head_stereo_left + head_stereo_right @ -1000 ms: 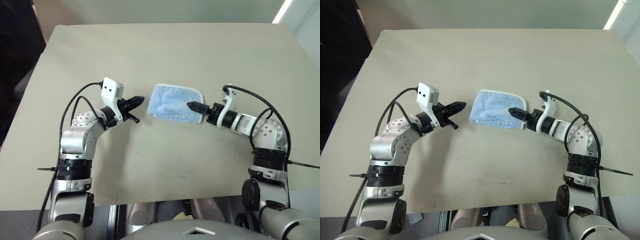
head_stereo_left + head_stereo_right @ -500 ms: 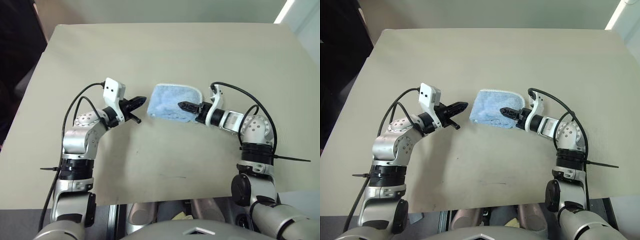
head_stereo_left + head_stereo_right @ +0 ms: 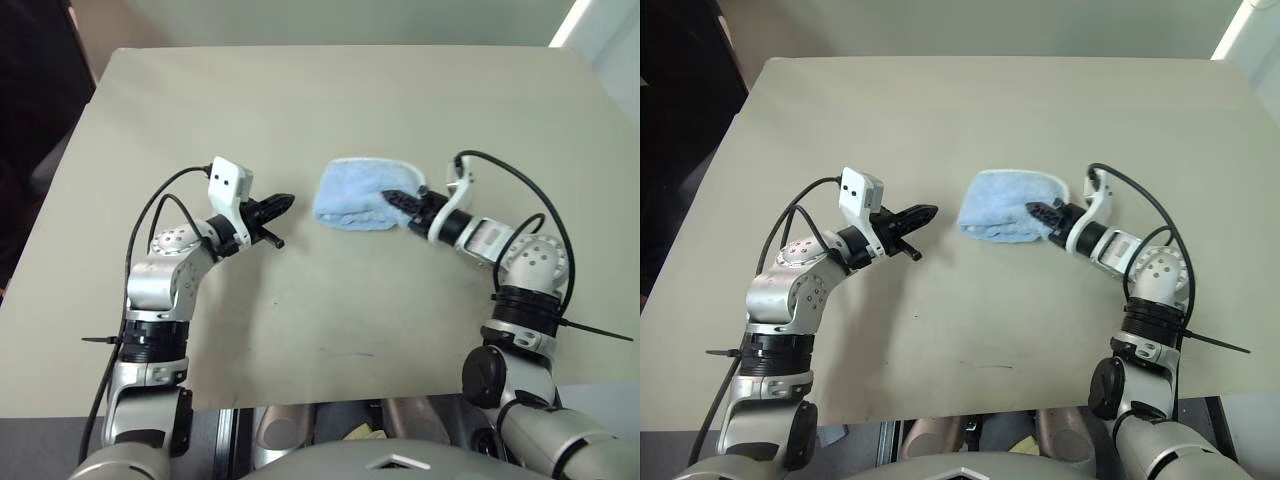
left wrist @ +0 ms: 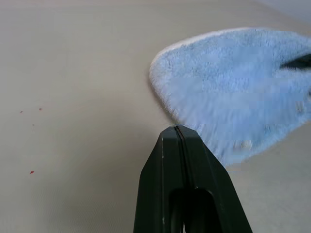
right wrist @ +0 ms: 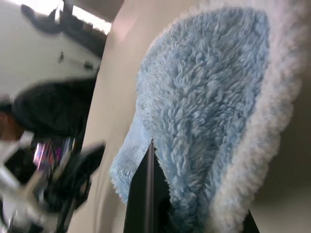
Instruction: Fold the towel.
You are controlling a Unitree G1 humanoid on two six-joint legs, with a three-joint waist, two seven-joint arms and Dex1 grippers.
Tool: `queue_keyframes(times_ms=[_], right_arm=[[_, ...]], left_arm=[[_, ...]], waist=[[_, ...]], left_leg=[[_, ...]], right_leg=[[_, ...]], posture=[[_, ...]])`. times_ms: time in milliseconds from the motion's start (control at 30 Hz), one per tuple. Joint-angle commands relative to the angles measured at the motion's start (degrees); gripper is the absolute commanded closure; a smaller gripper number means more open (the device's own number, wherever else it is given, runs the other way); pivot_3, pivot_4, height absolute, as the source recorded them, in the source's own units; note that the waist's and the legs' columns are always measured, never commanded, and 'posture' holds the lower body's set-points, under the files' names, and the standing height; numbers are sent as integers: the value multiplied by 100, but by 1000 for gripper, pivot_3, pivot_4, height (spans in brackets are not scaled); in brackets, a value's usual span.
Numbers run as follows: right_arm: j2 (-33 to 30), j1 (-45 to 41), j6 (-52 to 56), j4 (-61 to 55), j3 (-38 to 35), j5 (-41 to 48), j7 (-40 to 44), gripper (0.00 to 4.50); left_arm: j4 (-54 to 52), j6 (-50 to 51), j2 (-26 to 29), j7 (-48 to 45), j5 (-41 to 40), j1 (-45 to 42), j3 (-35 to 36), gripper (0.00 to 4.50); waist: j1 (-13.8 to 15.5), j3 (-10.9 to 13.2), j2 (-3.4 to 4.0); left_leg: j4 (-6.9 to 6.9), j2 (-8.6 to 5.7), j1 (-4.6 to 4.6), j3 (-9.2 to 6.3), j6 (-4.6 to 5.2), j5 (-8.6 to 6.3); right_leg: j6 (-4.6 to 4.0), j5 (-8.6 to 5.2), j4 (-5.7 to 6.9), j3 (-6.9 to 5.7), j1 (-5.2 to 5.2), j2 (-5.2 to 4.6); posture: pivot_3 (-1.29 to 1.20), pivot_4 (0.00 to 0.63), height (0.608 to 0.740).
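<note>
Folded blue towel on a beige table, pinched at one end.

The wide beige rectangular table (image 3: 330,100) carries a light blue, fluffy terry-cloth towel (image 3: 352,192) with a whitish border, bunched near the middle, nearer the right edge than the left. The right gripper (image 3: 402,197) has its black fingers clamped on the towel's right end. The left gripper (image 3: 281,204), fingers pressed together and empty, hangs just left of the towel, apart from it.
</note>
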Motion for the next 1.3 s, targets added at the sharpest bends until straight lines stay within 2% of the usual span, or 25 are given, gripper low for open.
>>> queue_keyframes(times_ms=[33,133,200,300,667,767,1100,1133,1300], right_arm=[[-335,-217,-395,-248,-624,277,-423,4494],[-1242,-236,-1001,-332,-1763,291,-1138,4494],[-1411,-197,-1119,-318,-1876,369,-1323,4494],[-1625,-80,-1417,-178,-2153,307,-1739,4494],[-1388,433,-1307,-34,-2142,288,-2831,4494],[-1356,458,-1367,-59,-2187,333,-3028,3616],[-1294,621,-1420,-521,-2227,735,-3278,134],[-1301,647,-1466,-579,-2236,747,-3331,21],[-1381,833,-1776,-886,-2305,619,-3779,21]], left_arm=[[-226,-66,-17,-7,-58,-36,-1,4500],[-151,-103,-74,-78,-44,-43,-98,4500],[-123,-113,-94,-91,-37,-56,-128,4500],[-30,-142,-176,-141,-14,-151,-242,4500],[-30,-123,-204,-237,-17,-238,-333,4500],[-77,-115,-176,-228,-37,-196,-306,4500],[-108,-151,-239,-173,-63,-80,-308,4500],[-96,-157,-248,-185,-66,-76,-314,4500],[-4,-184,-284,-245,-51,-104,-346,4500]], waist=[[-4,0,0],[85,6,10],[128,6,10],[23,3,6],[-67,1,16],[-66,1,16],[-48,1,16],[-46,1,16],[-37,1,16]], left_leg=[[0,0,0,0,1,0],[0,-2,-4,-1,2,0],[-1,-7,-8,-6,7,-2],[-5,-2,3,2,7,-5],[-6,1,9,4,19,1],[0,-2,9,4,22,2],[-4,-3,8,5,22,1],[-4,-3,7,5,22,1],[-2,-4,5,6,25,-1]], right_leg=[[0,0,0,1,0,0],[5,2,0,1,0,-3],[12,6,1,1,-1,-9],[7,0,2,0,1,-8],[35,7,2,8,5,-6],[43,12,-1,13,8,-6],[44,12,-4,14,8,-6],[45,11,-4,14,9,-6],[46,11,-6,15,9,-7]], posture=[[0,150,740],[0,150,740],[0,150,740],[0,150,740],[0,150,740],[0,150,740],[0,150,740],[0,150,740],[0,150,740]])
